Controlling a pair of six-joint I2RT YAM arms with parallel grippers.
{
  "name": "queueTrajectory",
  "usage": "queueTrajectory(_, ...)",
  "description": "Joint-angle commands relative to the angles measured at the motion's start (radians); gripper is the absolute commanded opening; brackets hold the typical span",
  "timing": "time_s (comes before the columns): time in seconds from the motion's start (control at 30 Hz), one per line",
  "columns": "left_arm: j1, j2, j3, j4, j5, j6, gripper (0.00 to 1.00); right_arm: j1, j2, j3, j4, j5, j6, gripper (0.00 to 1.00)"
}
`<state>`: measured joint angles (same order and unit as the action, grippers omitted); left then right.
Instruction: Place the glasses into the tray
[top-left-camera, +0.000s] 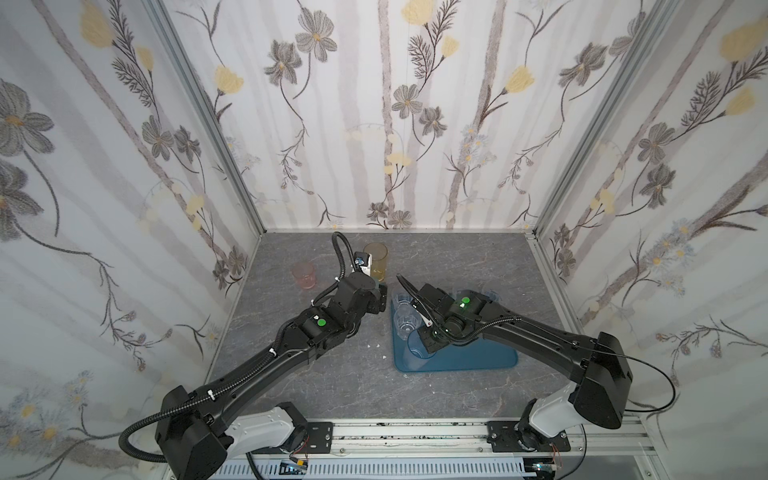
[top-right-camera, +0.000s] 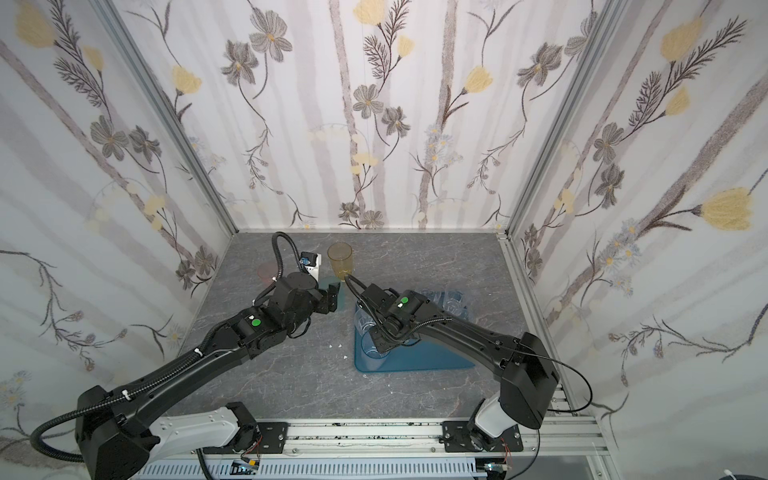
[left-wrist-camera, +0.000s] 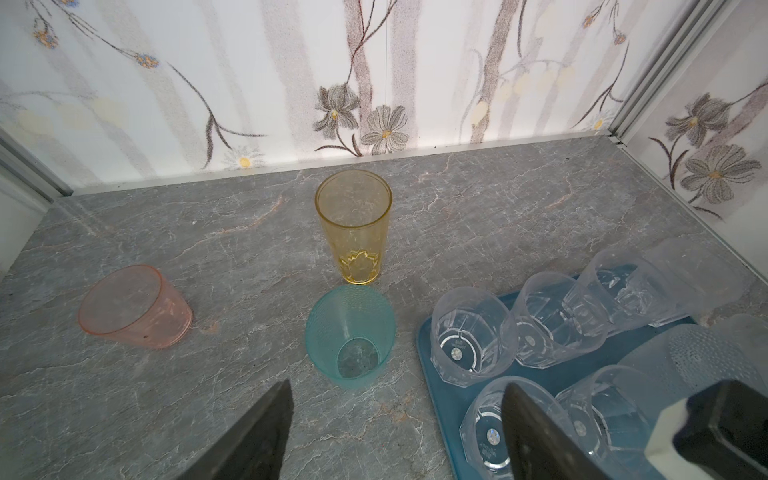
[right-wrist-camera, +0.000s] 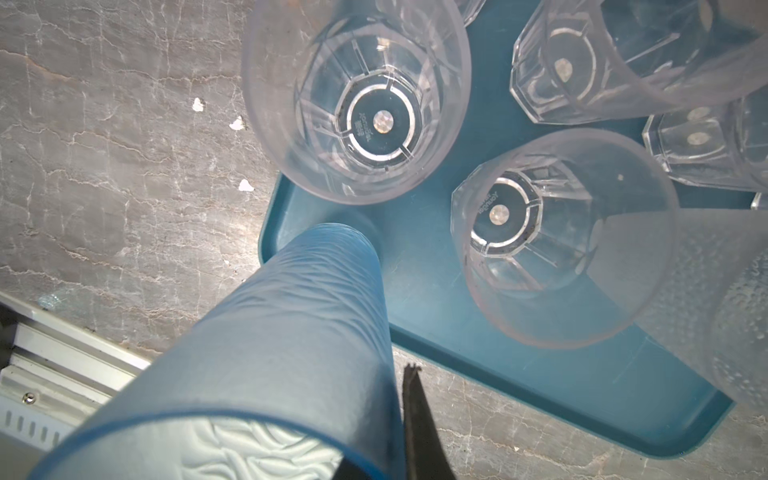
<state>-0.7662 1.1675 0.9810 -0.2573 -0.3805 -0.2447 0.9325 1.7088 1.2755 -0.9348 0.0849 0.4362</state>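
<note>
Nearest, the right gripper (right-wrist-camera: 401, 386) is pinched tight on the wall of the blue glass (right-wrist-camera: 291, 332), whose base sits over the near left corner of the tray (right-wrist-camera: 540, 374); whether that base touches the tray floor I cannot tell. Beyond it several clear glasses (left-wrist-camera: 471, 332) and a frosted glass (left-wrist-camera: 698, 361) stand in the tray, so most of the job looks done. Farther out the left gripper (left-wrist-camera: 397, 386) hovers with jaws wide and empty, just short of the teal glass (left-wrist-camera: 351, 336); the pink glass (left-wrist-camera: 135, 307) and, farthest, the amber glass (left-wrist-camera: 353, 232) stand on the table (left-wrist-camera: 498, 199), outside the tray; those three are left, plus letting go of the blue one. The left wrist view shows the teal glass whole, while in both top views the left arm hides most of it; only the right wrist view shows the pinch on the blue glass.
</note>
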Motion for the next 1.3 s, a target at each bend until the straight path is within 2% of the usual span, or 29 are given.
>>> queueTrajectory(0.0,0.001,-0.005,-0.008,0.036,-0.002,-0.018,0.81,0.004,0.024,0.022,0.036,0.036,-0.008,0.08)
queueTrajectory(0.4,0.002,-0.011,-0.021,0.046,0.004,-0.019,0.81,0.017,0.092,0.060,0.036,0.048,-0.014,0.14)
queueTrajectory(0.53,0.002,-0.015,-0.025,0.047,0.004,-0.019,0.81,0.017,0.091,0.068,0.031,0.031,-0.018,0.26)
queueTrajectory(0.67,0.004,-0.022,-0.028,0.049,-0.005,-0.007,0.81,0.016,0.062,0.098,0.023,0.002,-0.026,0.45)
queueTrajectory(0.83,0.024,-0.047,-0.026,0.047,-0.069,0.069,0.84,-0.017,0.018,0.210,-0.012,-0.043,-0.052,0.58)
queueTrajectory(0.93,0.067,-0.072,-0.014,0.047,-0.068,0.094,0.87,-0.057,-0.010,0.299,-0.020,-0.039,-0.059,0.60)
queueTrajectory(1.07,0.199,-0.077,0.030,0.046,-0.021,0.112,0.88,-0.128,-0.024,0.384,-0.015,-0.022,-0.057,0.60)
queueTrajectory(1.13,0.281,-0.060,0.067,0.046,0.051,0.105,0.86,-0.158,-0.030,0.398,0.010,0.012,-0.049,0.60)
queueTrajectory(1.27,0.436,0.048,0.152,0.047,0.267,0.049,0.83,-0.186,-0.028,0.375,0.100,0.079,-0.017,0.60)
